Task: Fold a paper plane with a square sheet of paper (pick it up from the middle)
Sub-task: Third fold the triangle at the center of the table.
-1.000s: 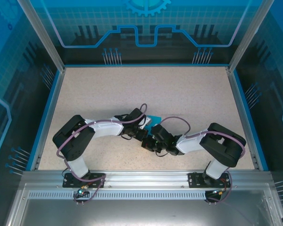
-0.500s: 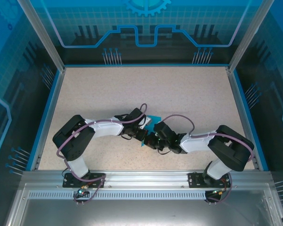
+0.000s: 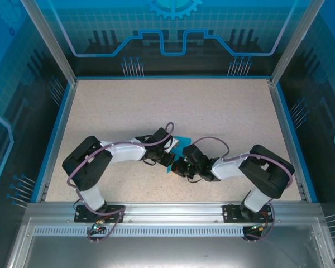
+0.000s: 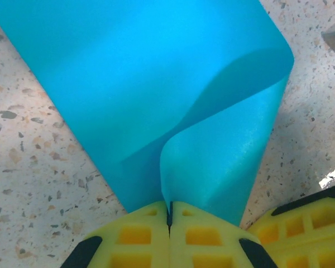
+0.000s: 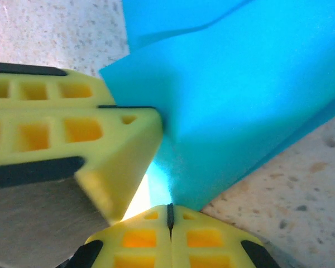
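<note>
The square sheet of paper is bright cyan-blue and lies partly on the speckled table, one side curled up into a soft fold. My left gripper is shut, with the curled edge of the sheet pinched in the seam of its yellow fingers. My right gripper is also shut, and the paper runs down into its seam. The two grippers meet almost tip to tip, left gripper and right gripper, and they hide most of the sheet. The left gripper's fingers sit close on the left in the right wrist view.
The table is speckled beige with a blue rim and metal frame posts around it. Both arm bases stand on the metal rail at the near edge. The right gripper's fingers crowd the lower right corner of the left wrist view.
The right gripper has shifted slightly back and a little right, and its elbow swung out and back. A small blue corner now shows below the left gripper. The left arm stayed put.
</note>
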You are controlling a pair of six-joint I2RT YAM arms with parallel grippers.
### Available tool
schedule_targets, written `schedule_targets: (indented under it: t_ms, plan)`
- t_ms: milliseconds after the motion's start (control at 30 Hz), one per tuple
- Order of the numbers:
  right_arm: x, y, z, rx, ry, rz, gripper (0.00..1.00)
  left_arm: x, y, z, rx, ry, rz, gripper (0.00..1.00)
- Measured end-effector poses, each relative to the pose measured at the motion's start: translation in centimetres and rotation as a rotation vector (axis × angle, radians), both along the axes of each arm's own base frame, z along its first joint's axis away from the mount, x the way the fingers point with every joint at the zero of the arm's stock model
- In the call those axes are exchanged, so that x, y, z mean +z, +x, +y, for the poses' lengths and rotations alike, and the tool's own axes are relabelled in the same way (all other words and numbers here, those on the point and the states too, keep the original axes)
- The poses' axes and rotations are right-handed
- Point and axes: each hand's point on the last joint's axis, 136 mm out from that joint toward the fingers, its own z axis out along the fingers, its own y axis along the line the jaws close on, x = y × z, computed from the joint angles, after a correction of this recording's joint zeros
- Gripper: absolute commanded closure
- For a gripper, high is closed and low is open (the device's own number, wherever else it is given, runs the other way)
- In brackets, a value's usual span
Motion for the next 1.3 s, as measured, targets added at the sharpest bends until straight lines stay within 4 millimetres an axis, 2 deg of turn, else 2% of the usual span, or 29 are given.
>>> schedule_targets:
  t_ms: [200, 467, 600, 900, 1133, 1300]
  plan:
    - [0.4, 0.4, -0.7, -0.022, 0.013, -0.01, 0.94, 0.0, 0.0, 0.0, -0.001, 0.0, 0.001, 1.0]
    - [2.9, 2.6, -2.0, -0.07, 0.064, -0.081, 0.93, 0.0, 0.0, 0.0, -0.001, 0.0, 0.0, 1.0]
    - [2.6, 2.7, -2.0, -0.071, 0.063, -0.077, 0.93, -0.1, 0.0, 0.0, 0.0, 0.0, 0.001, 1.0]
    - [0.0, 2.6, -2.1, -0.063, 0.036, -0.028, 0.94, -0.1, 0.0, 0.0, -0.001, 0.0, 0.001, 1.0]
    - [0.2, 2.6, -2.2, -0.059, 0.034, -0.03, 0.93, -0.1, 0.0, 0.0, -0.001, 0.0, 0.001, 1.0]
    - [1.4, 3.6, -3.4, -0.078, 0.031, -0.061, 0.92, -0.1, 0.0, -0.1, -0.001, 0.001, 0.001, 1.0]
